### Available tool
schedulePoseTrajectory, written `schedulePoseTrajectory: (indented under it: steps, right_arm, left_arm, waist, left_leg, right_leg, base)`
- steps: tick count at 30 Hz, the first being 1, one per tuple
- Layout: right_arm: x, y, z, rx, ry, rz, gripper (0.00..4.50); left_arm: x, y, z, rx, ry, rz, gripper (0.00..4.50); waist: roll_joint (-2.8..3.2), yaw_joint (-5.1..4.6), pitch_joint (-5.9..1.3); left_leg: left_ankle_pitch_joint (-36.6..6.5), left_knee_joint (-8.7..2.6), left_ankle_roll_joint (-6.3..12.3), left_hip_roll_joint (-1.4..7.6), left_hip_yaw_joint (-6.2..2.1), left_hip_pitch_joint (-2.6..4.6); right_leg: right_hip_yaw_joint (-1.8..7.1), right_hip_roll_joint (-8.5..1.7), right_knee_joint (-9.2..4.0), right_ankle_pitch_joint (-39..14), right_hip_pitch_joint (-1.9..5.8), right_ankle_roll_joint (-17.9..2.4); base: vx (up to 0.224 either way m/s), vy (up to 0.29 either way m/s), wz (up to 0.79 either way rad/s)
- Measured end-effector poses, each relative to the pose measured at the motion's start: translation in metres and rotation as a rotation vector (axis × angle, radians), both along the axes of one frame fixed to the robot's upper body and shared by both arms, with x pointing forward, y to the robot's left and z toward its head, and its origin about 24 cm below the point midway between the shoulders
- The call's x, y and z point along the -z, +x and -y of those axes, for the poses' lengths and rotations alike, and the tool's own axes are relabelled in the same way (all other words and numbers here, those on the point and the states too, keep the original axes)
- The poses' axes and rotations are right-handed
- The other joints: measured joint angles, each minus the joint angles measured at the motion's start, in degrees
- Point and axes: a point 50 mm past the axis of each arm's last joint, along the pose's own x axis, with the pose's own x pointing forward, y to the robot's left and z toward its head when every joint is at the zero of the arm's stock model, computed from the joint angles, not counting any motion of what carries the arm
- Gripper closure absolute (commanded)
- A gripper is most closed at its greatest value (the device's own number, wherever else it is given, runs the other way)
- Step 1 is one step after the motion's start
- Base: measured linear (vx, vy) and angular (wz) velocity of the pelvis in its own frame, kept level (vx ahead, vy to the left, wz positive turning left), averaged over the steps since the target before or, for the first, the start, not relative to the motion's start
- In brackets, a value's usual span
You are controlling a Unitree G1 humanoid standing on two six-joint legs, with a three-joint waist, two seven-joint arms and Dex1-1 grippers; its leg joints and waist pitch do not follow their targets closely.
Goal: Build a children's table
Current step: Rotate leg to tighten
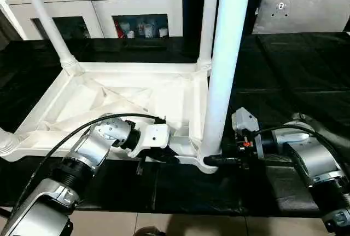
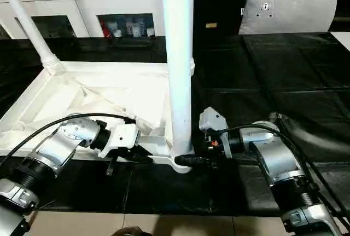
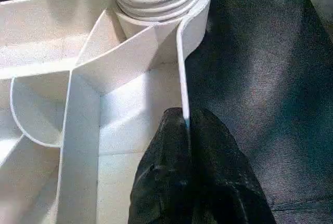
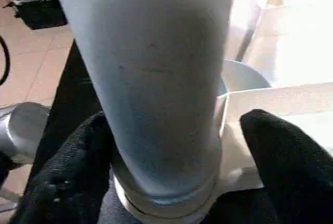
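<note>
Tabletop [image 1: 126,102] lay underside-up on black-covered surface [image 2: 262,66]. Left gripper [image 3: 186,146] pinched its near rim. Right gripper [image 4: 171,182] clasped base of upright leg [image 1: 227,66] in near corner socket.

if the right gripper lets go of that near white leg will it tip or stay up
Probably stays: the leg stands upright, its base seated in the tabletop corner socket. It looks rigid, smooth and tall, so a sideways shove might rock it. The right gripper straddles its base.

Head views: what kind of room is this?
Probably a home-style room or a lab dressed as one. A white cabinet with glass doors and clutter on top stands behind, a grey cushion leans at the back, and beige tiled floor shows beyond the black sheet under the tabletop.
</note>
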Motion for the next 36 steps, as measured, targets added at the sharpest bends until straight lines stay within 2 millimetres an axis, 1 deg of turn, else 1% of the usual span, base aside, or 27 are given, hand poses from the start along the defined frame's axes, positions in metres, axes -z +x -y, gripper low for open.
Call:
schedulePoseTrajectory:
  steps: [3,5,6,7,8,10,11,16,18,19,22,23,24,25,26,27,29,32,34,36]
  right_arm:
    - [0.000,0.000,-0.001,-0.006,0.000,-0.001,1.16]
    - [0.001,-0.001,-0.001,-0.016,0.001,-0.006,1.22]
    - [0.001,-0.001,-0.002,-0.020,0.002,-0.008,1.35]
    - [0.001,-0.001,-0.002,-0.022,0.002,-0.010,1.35]
    - [0.001,-0.002,-0.002,-0.023,0.001,-0.011,1.58]
    - [0.002,-0.002,-0.002,-0.023,0.004,-0.015,1.63]
    - [0.002,-0.002,-0.002,-0.022,0.005,-0.017,1.76]
    - [0.003,-0.002,-0.006,0.020,0.022,-0.045,1.85]
    - [0.004,0.001,-0.010,0.094,0.029,-0.048,1.85]
    - [0.006,0.004,-0.014,0.156,0.036,-0.044,1.86]
    - [0.009,0.015,-0.021,0.356,0.049,-0.024,1.86]
    - [0.009,0.020,-0.023,0.434,0.042,-0.018,1.86]
    - [0.008,0.022,-0.023,0.472,0.037,-0.013,1.86]
    - [0.008,0.026,-0.025,0.542,0.041,-0.016,1.86]
    - [0.008,0.032,-0.029,0.624,0.043,-0.015,1.86]
    - [0.007,0.035,-0.030,0.672,0.044,-0.017,1.86]
    - [0.007,0.039,-0.033,0.750,0.041,-0.007,1.86]
    - [0.006,0.042,-0.035,0.812,0.044,-0.006,1.86]
    - [0.006,0.042,-0.035,0.824,0.045,0.000,1.16]
    - [0.006,0.042,-0.038,0.832,0.059,0.005,1.16]
  left_arm:
    - [0.000,0.000,0.000,0.002,-0.001,0.002,4.50]
    - [0.000,0.000,0.000,0.004,-0.001,0.003,4.50]
    - [0.000,0.000,0.000,0.004,-0.001,0.003,4.50]
    - [0.000,0.000,0.000,0.003,-0.001,0.003,4.50]
    - [0.000,0.000,0.000,0.004,-0.001,0.002,4.50]
    - [0.000,0.000,0.000,0.003,-0.001,0.002,4.50]
    - [0.000,0.000,0.000,0.003,-0.001,0.002,4.50]
    - [0.002,0.001,-0.001,-0.050,-0.019,-0.045,4.50]
    - [0.003,0.003,-0.001,-0.118,-0.032,-0.065,4.50]
    - [0.003,0.007,-0.001,-0.180,-0.040,-0.069,4.50]
    - [0.005,0.014,0.002,-0.327,-0.060,-0.064,4.50]
    - [0.006,0.017,0.007,-0.374,-0.066,-0.058,4.50]
    - [0.006,0.018,0.010,-0.395,-0.072,-0.055,4.50]
    - [0.006,0.019,0.015,-0.436,-0.082,-0.055,4.50]
    - [0.006,0.021,0.021,-0.488,-0.088,-0.043,4.50]
    - [0.005,0.022,0.025,-0.515,-0.090,-0.034,4.50]
    - [0.005,0.023,0.033,-0.553,-0.092,-0.011,4.50]
    - [0.004,0.023,0.039,-0.589,-0.096,0.006,4.50]
    - [0.004,0.023,0.041,-0.599,-0.096,0.003,4.50]
    - [0.003,0.024,0.042,-0.610,-0.094,0.000,4.50]
  waist:
    - [0.00,0.01,0.00]
    - [0.00,0.02,0.00]
    - [0.00,0.02,0.00]
    - [0.00,0.02,0.00]
    - [0.00,0.02,0.00]
    - [-0.03,0.02,0.00]
    - [-0.03,0.02,-0.01]
    - [-0.05,-0.06,-0.02]
    - [-0.05,-0.20,-0.02]
    - [-0.07,-0.46,-0.01]
    - [-0.09,-2.08,0.01]
    - [-0.10,-2.80,0.01]
    - [-0.11,-3.15,0.02]
    - [-0.12,-3.49,0.02]
    - [-0.13,-4.03,0.03]
    - [-0.12,-4.31,0.03]
    - [-0.12,-4.63,0.03]
    - [-0.12,-4.64,0.03]
    - [-0.12,-4.64,0.03]
    - [-0.12,-4.68,0.03]
  left_leg:
    - [0.00,0.01,0.00,0.00,0.00,-0.01]
    - [0.00,0.01,0.01,0.00,0.00,-0.02]
    - [0.00,0.01,0.01,0.00,0.00,-0.01]
    - [0.00,0.01,0.01,0.00,0.00,-0.01]
    - [0.00,0.02,0.01,0.00,0.00,-0.01]
    - [0.00,0.02,0.01,0.00,0.00,-0.01]
    - [0.00,0.02,0.01,0.00,0.00,-0.01]
    - [0.01,0.02,0.01,0.01,0.00,0.02]
    - [0.06,0.02,-0.16,0.02,0.01,0.08]
    - [0.01,0.01,-0.44,0.02,0.01,0.09]
    - [0.09,0.01,-0.56,0.02,0.01,0.15]
    - [0.10,0.01,-0.58,0.02,0.01,0.19]
    - [0.10,0.01,-0.58,0.01,0.01,0.21]
    - [0.10,0.00,-0.58,0.01,0.01,0.15]
    - [0.10,-0.01,-0.58,0.01,0.01,0.12]
    - [0.10,-0.02,-0.59,0.01,0.01,0.12]
    - [0.09,-0.12,-0.59,0.01,0.00,0.05]
    - [0.09,-0.21,-0.58,0.01,0.00,0.01]
    - [0.09,-0.21,-0.56,0.01,0.00,0.01]
    - [0.08,-0.21,-0.57,0.00,0.00,0.01]
  right_leg:
    - [0.00,0.00,0.00,0.00,0.00,0.01]
    - [0.00,0.00,0.00,-0.01,0.00,0.01]
    - [0.00,0.00,0.00,-0.01,0.00,0.01]
    - [0.00,0.00,0.01,-0.01,0.00,0.01]
    - [0.00,0.00,0.02,-0.01,0.00,0.01]
    - [0.00,0.00,0.02,-0.01,0.00,0.01]
    - [0.00,0.00,0.01,-0.01,0.00,0.01]
    - [0.00,0.00,0.07,-0.02,0.00,0.00]
    - [0.00,0.00,0.11,-0.05,0.01,0.06]
    - [0.01,0.01,0.10,-0.07,0.01,0.13]
    - [0.01,0.01,0.07,-0.01,0.10,0.11]
    - [0.01,0.01,0.01,-0.01,0.13,0.11]
    - [0.01,0.01,-0.01,-0.01,0.13,0.12]
    - [0.02,0.01,-0.02,0.00,0.16,0.13]
    - [0.01,0.01,-0.02,0.00,0.16,0.13]
    - [0.00,0.01,-0.02,0.00,0.15,0.13]
    - [-0.01,0.01,-0.03,-0.01,0.15,0.14]
    - [-0.02,0.02,-0.04,-0.07,0.14,0.17]
    - [-0.02,0.02,-0.05,-0.09,0.13,0.18]
    - [-0.01,0.02,-0.05,-0.08,0.12,0.16]
  base:
    - [0.000,0.000,0.00]
    - [0.000,0.000,0.00]
    - [0.000,0.000,0.00]
    - [0.000,0.000,0.00]
    - [0.000,0.000,0.00]
    - [0.000,0.000,0.00]
    - [0.000,0.000,0.00]
    - [0.000,0.000,0.00]
    - [0.000,0.000,0.00]
    - [0.000,0.000,0.00]
    - [0.000,0.000,0.00]
    - [0.000,0.000,0.00]
    - [0.000,0.000,0.00]
    - [0.000,0.000,0.00]
    - [0.000,0.000,0.00]
    - [0.000,0.000,0.00]
    - [0.000,0.000,0.00]
    - [0.000,0.000,0.00]
    - [0.000,0.000,0.00]
    - [0.000,0.000,0.00]
